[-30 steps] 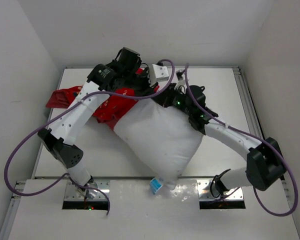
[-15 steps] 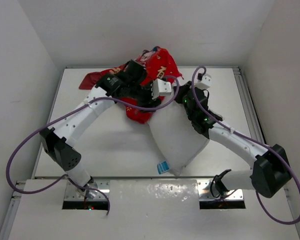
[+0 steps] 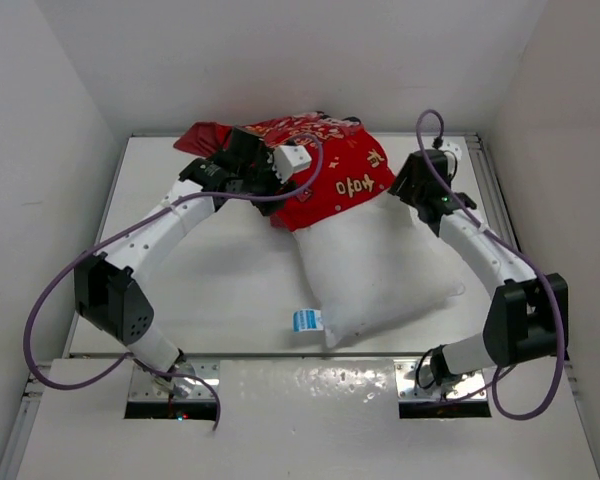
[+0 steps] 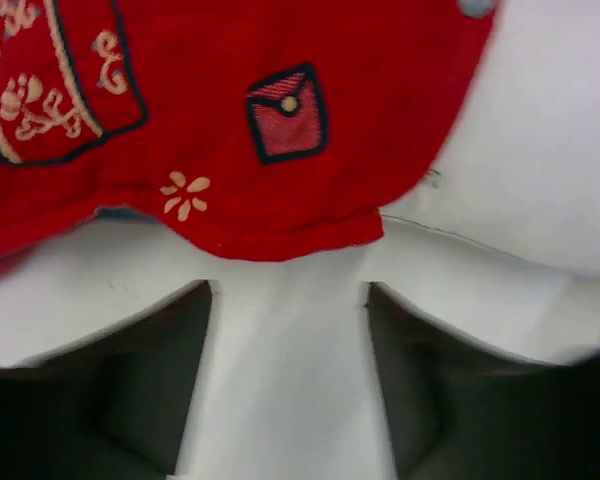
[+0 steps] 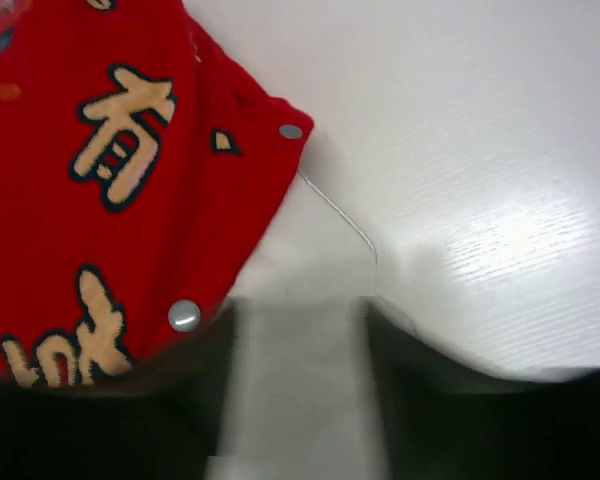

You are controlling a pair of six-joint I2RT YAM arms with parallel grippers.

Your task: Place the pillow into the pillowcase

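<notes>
The white pillow (image 3: 380, 275) lies slanted in the middle of the table, its blue-and-white tag (image 3: 305, 320) at the near left corner. The red pillowcase (image 3: 335, 180) lies over the pillow's far end. My left gripper (image 3: 275, 188) is at the case's left side. In the left wrist view it (image 4: 288, 330) is open, with the white table between the fingers and the case's hem (image 4: 280, 240) just ahead. My right gripper (image 3: 405, 195) is at the case's right edge. In the right wrist view it (image 5: 298, 340) is open over a white pillow corner (image 5: 315, 250), beside the case's snap buttons (image 5: 184, 316).
The white table (image 3: 180, 280) has a raised rail along its right edge (image 3: 500, 210). White walls close in on the left, back and right. Purple cables (image 3: 40, 310) loop from both arms. The arm bases (image 3: 170, 390) sit at the near edge.
The pillowcase was bunched and lifted; now it is spread over the pillow's far end. The right gripper has swung right and back. The pillow has turned and its tag has shifted left.
</notes>
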